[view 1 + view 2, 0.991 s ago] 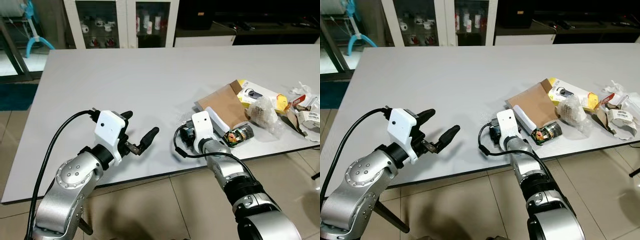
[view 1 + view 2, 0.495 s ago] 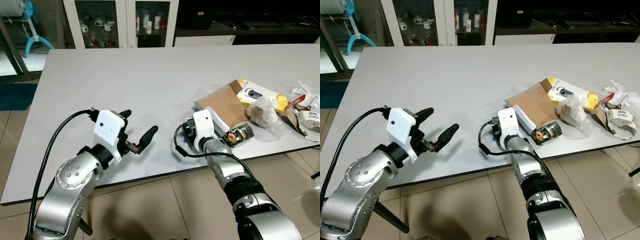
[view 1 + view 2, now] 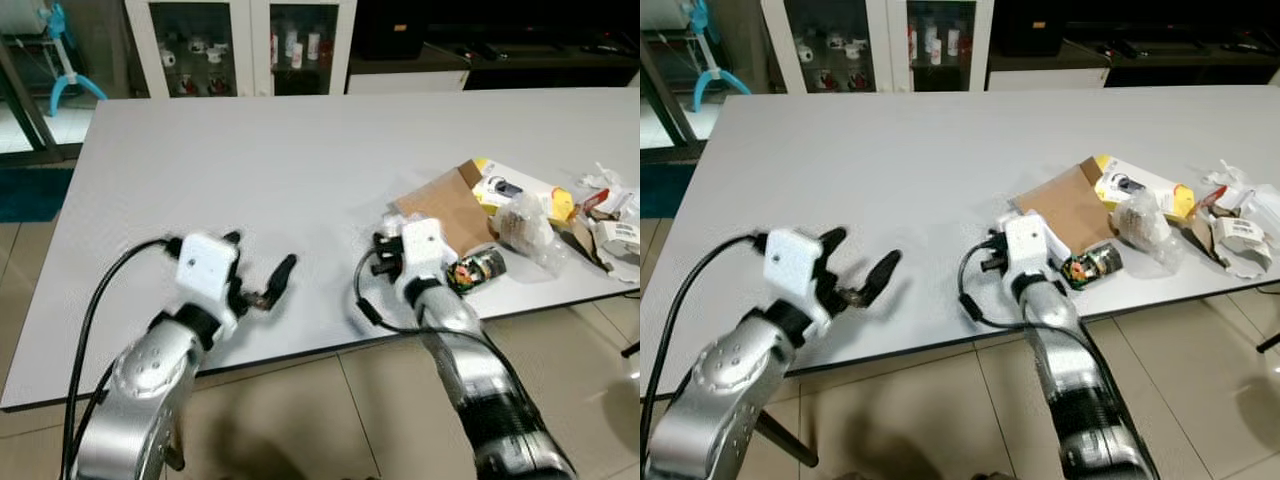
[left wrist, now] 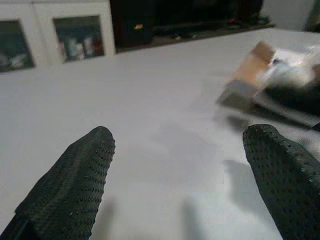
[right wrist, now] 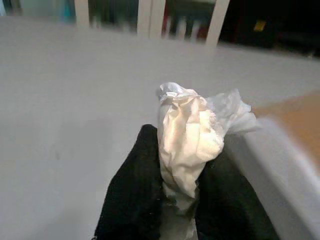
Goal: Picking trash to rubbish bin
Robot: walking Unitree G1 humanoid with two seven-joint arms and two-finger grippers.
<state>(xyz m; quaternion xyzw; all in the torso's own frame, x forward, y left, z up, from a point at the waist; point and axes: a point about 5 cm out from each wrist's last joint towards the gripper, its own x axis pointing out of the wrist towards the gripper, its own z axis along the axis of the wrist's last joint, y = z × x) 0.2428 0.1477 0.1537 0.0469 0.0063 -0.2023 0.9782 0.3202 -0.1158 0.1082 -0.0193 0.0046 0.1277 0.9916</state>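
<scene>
Left claw (image 3: 262, 278): mine, fingers spread wide, nothing in them, hovering over the counter (image 3: 250, 170) near its front edge.
Right claw (image 5: 175, 192): mine, pinched tight on a crumpled white tissue (image 5: 187, 130), beside the brown cardboard (image 3: 447, 207).
Remaining trash: can (image 3: 475, 270), plastic bag (image 3: 525, 225), yellow box (image 3: 515, 188), paper scraps at the counter's right end.
</scene>
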